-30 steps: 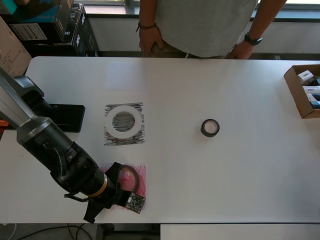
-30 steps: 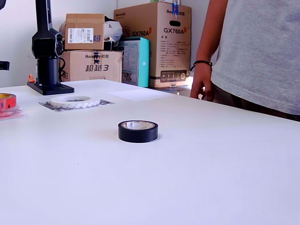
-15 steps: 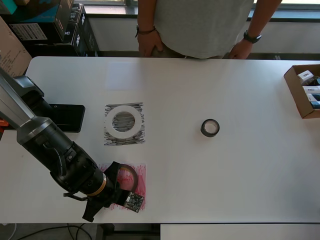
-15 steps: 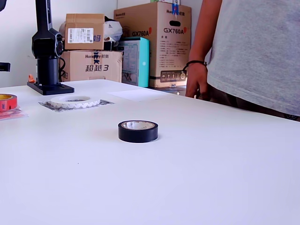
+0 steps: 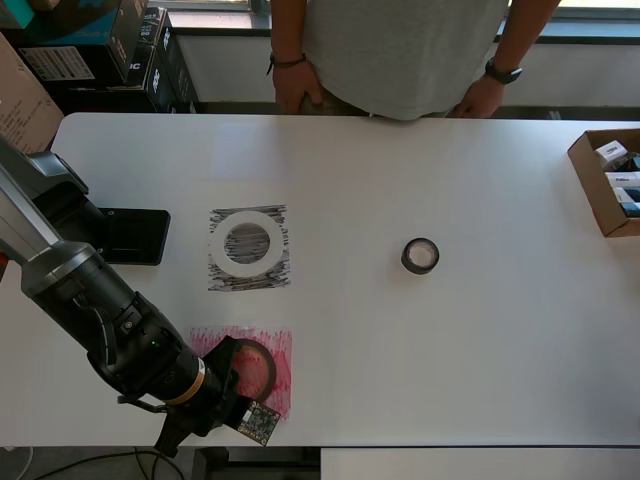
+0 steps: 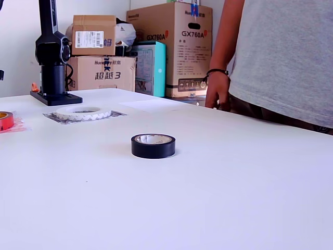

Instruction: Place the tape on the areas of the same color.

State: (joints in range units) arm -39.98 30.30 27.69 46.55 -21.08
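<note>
Where cartons (image 6: 177, 49) stack behind, white table (image 5: 450, 350)

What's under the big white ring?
The white ring lies on the patch of black scribbles. The strokes show through its hole and around its edge. The part right beneath the band itself is covered.

Red roll (image 5: 252, 368) on red patch (image 5: 275, 350); white ring (image 5: 247, 242) on black patch (image 5: 280, 275); black roll (image 5: 420, 256) apart.

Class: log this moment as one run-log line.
gripper: at red roll, grip unclear | red roll: on red patch | white ring: on black patch | black roll: unplaced
</note>
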